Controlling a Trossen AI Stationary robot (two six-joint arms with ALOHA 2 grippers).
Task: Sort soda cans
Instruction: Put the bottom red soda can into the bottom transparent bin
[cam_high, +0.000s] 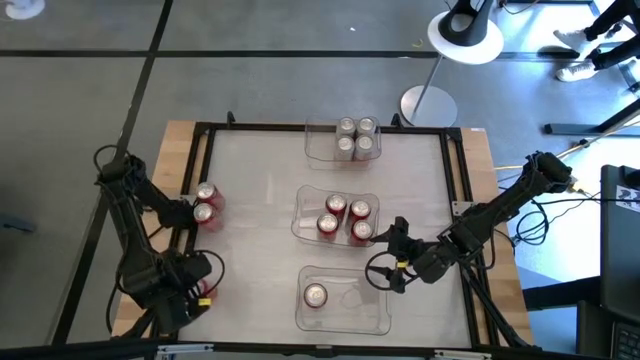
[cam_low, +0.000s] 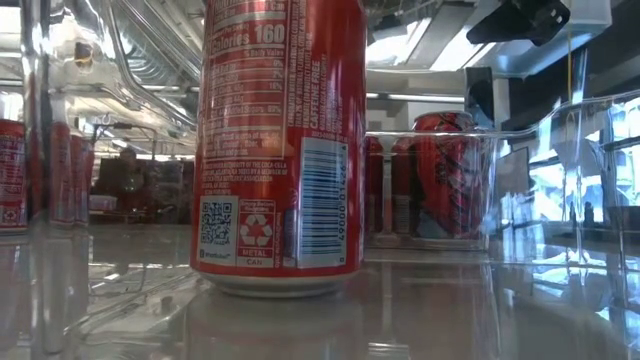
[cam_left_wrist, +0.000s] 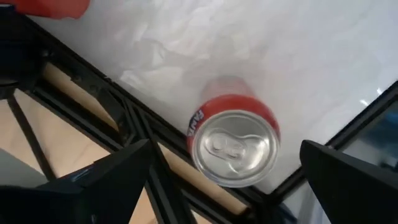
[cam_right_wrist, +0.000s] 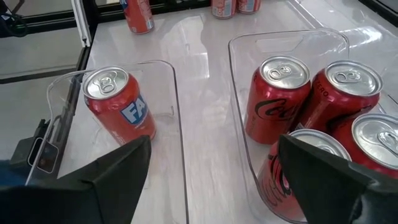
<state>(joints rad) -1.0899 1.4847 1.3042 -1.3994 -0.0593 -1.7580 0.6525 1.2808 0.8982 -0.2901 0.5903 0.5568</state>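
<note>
At the table's left front corner, left gripper (cam_high: 197, 288), fingers spread wide and released, nothing between them; under it, in the left wrist view, one red can (cam_left_wrist: 233, 140) standing upright just beside the black frame (cam_left_wrist: 130, 115). A little further back on the left edge, two red cans (cam_high: 206, 203) touching each other, outside any tray. In the middle, three clear trays in a row from back to front: far tray (cam_high: 318, 150) with four silver cans (cam_high: 355, 138), middle tray (cam_high: 305, 215) with four red cans (cam_high: 345, 219) packed close together, near tray (cam_high: 365, 310) with a single red can (cam_high: 316, 294) in its left part. To the right, right gripper (cam_high: 388, 263), also released and holding nothing, hovering between middle tray and near tray, just beside the four red cans.
</note>
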